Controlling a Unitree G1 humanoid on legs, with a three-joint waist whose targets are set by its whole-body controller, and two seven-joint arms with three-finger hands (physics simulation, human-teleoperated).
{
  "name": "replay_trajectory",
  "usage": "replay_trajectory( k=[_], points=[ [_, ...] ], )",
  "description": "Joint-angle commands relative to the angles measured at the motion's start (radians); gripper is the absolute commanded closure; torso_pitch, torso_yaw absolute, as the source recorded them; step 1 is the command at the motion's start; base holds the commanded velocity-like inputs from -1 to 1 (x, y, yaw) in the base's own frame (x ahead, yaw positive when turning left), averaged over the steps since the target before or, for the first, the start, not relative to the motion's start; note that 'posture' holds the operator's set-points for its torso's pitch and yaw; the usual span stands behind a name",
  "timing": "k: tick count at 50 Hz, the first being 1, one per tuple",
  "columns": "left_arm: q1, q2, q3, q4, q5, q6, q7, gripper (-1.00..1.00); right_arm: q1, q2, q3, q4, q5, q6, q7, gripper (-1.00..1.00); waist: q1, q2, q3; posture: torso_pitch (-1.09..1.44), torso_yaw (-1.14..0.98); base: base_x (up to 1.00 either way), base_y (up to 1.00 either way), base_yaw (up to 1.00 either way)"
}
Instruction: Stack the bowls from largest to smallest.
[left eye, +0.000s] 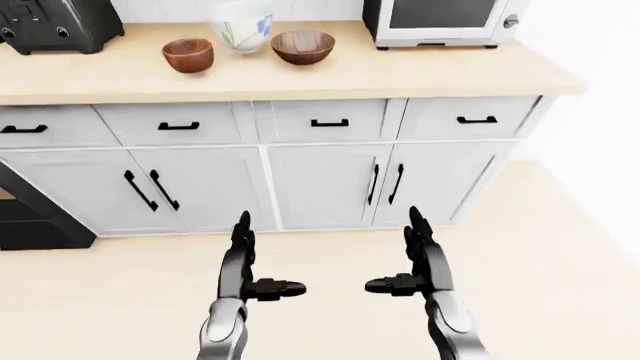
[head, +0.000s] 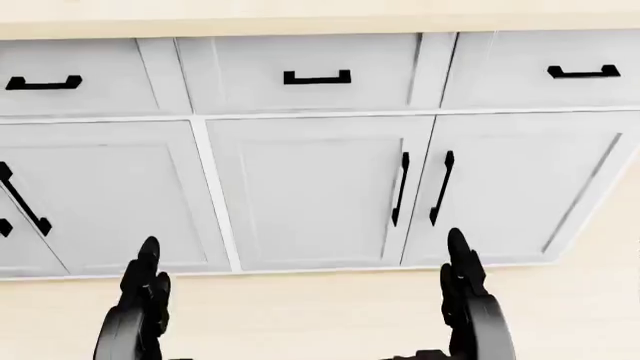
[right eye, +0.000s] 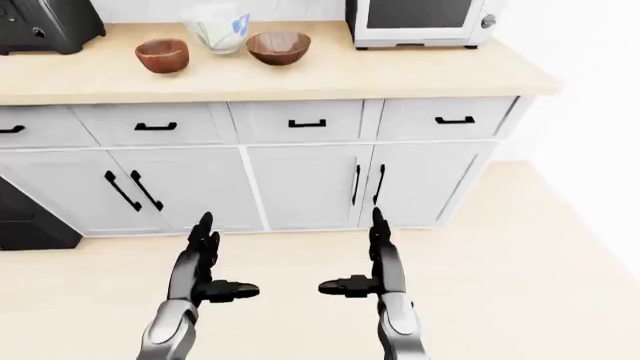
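Three bowls stand at the top of the left-eye view on a light wooden counter (left eye: 400, 75): a small brown wooden bowl (left eye: 187, 55), a white bowl with a blue and green pattern (left eye: 241, 25) behind it, and a wider brown bowl (left eye: 303, 46) to the right. My left hand (left eye: 250, 259) and right hand (left eye: 410, 255) are low in the view over the floor, far from the bowls. Both are open and empty, fingers pointing up and thumbs turned inward.
A white microwave (left eye: 440, 21) stands at the counter's right, a black appliance (left eye: 60, 24) at its left. Grey drawers and cabinet doors (left eye: 330, 184) with black handles run below. A dark oven (left eye: 25, 217) sits at the left edge. The counter ends at the right (left eye: 560, 79).
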Motion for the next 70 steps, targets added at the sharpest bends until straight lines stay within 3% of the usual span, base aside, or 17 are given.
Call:
replay_trajectory(
  k=[1, 3, 5, 7, 11, 29, 35, 38, 40, 48, 51, 52, 60, 64, 67, 68, 70],
  points=[
    [-0.01, 0.01, -0.009, -0.18, 0.024, 0.002, 0.007, -1.0, -0.017, -0.008, 0.001, -0.15, -0.008, 0.018, -0.008, -1.0, -0.002, -0.008, -0.001, 0.0, 0.0, 0.0, 0.0, 0.0],
    [-0.017, 0.008, -0.01, -0.197, 0.042, 0.027, 0.01, -1.0, -0.015, -0.008, 0.001, -0.172, -0.016, 0.04, -0.008, -1.0, 0.007, -0.001, -0.064, 0.0, 0.0, 0.0, 0.0, 0.0],
    [-0.02, 0.005, -0.01, -0.155, 0.05, -0.002, 0.01, -1.0, -0.021, -0.007, -0.001, -0.137, -0.018, 0.017, -0.006, -1.0, 0.007, -0.01, -0.019, 0.0, 0.0, 0.0, 0.0, 0.0],
    [-0.03, 0.003, -0.003, -0.147, 0.041, -0.005, 0.012, -1.0, -0.027, -0.006, -0.003, -0.113, -0.017, -0.001, -0.003, -1.0, 0.008, -0.009, -0.066, 0.0, 0.0, 0.0, 0.0, 0.0],
    [-0.034, 0.002, -0.009, -0.224, 0.031, 0.069, 0.006, -1.0, -0.03, -0.006, 0.001, -0.133, -0.022, 0.012, -0.006, -1.0, 0.008, -0.006, -0.079, 0.0, 0.0, 0.0, 0.0, 0.0],
    [-0.243, 0.056, 0.055, -0.619, -0.002, 0.576, -0.024, -1.0, -0.197, -0.048, -0.047, -0.565, -0.028, 0.497, 0.002, -1.0, 0.01, -0.004, -0.096, 0.0, 0.0, 0.0, 0.0, 0.0],
    [-0.27, 0.079, 0.069, -0.698, -0.006, 0.655, -0.027, -1.0, -0.228, -0.048, -0.032, -0.598, -0.032, 0.516, 0.007, -1.0, 0.006, 0.006, -0.101, 0.0, 0.0, 0.0, 0.03, 0.0],
    [-0.285, 0.084, 0.099, -0.699, -0.022, 0.66, -0.027, -1.0, -0.236, -0.043, -0.033, -0.617, -0.027, 0.525, 0.004, -1.0, 0.003, -0.052, -0.062, 0.0, 0.0, 0.09, 0.7, 0.0],
    [-0.288, 0.091, 0.101, -0.716, -0.028, 0.678, -0.024, -1.0, -0.238, -0.042, -0.023, -0.617, -0.029, 0.527, 0.005, -1.0, -0.004, -0.059, -0.068, 0.0, 0.0, 0.16, 0.91, 0.0],
    [-0.325, 0.118, 0.113, -0.724, -0.035, 0.713, -0.023, -1.0, -0.253, -0.043, -0.013, -0.635, -0.031, 0.548, 0.019, -1.0, -0.032, 0.003, -0.054, 0.0, 0.0, 0.16, 0.92, 0.0],
    [-0.338, 0.122, 0.113, -0.738, -0.038, 0.737, -0.023, -1.0, -0.269, -0.039, -0.014, -0.659, -0.023, 0.577, 0.021, -1.0, -0.031, 0.066, -0.068, 0.0, 0.0, 0.16, 0.92, 0.0],
    [-0.34, 0.122, 0.112, -0.741, -0.039, 0.741, -0.024, -1.0, -0.271, -0.036, -0.014, -0.669, -0.012, 0.585, 0.025, -1.0, -0.031, 0.112, -0.083, 0.0, 0.0, 0.17, 0.91, 0.0],
    [-0.366, 0.119, 0.096, -0.757, -0.032, 0.778, -0.021, -1.0, -0.318, -0.052, -0.013, -0.645, -0.009, 0.585, 0.01, -1.0, -0.004, 0.03, -0.035, 0.0, 0.0, 0.25, 0.87, 0.0],
    [-0.391, 0.129, 0.106, -0.759, -0.036, 0.795, -0.024, -1.0, -0.327, -0.053, -0.022, -0.638, -0.01, 0.585, 0.017, -1.0, -0.024, 0.04, -0.039, 0.0, 0.0, 0.35, 0.16, 0.0],
    [-0.402, 0.134, 0.105, -0.764, -0.034, 0.809, -0.024, -1.0, -0.329, -0.055, -0.029, -0.647, -0.004, 0.594, 0.017, -1.0, -0.038, -0.007, -0.055, 0.0, 0.0, 0.33, -0.04, 0.0],
    [-0.407, 0.135, 0.103, -0.766, -0.033, 0.814, -0.023, -1.0, -0.327, -0.056, -0.028, -0.649, -0.004, 0.592, 0.017, -1.0, -0.041, 0.067, -0.027, 0.0, 0.0, 0.33, -0.21, 0.0],
    [-0.426, 0.137, 0.097, -0.78, -0.029, 0.841, -0.021, -1.0, -0.332, -0.061, -0.035, -0.653, 0.0, 0.595, 0.019, -1.0, -0.063, 0.072, -0.016, 0.0, 0.0, 0.33, -0.25, 0.0]
  ],
)
